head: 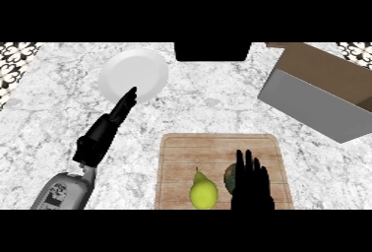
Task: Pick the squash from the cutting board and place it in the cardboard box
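White-grey marbled desk; white plate; pale wood cutting board; yellow-green pear; dark green squash; brown, grey-sided cardboard box; black hands

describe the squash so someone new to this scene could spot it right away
Find the wooden cutting board at the counter's near edge. The squash lies toward its near right, partly hidden by the right hand. It is dark green-brown and rounded, unlike the yellow-green pear to its left.

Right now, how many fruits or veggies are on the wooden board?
2. A yellow-green pear lies near the cutting board's front edge; a dark squash sits just right of it, partly hidden by the right hand.
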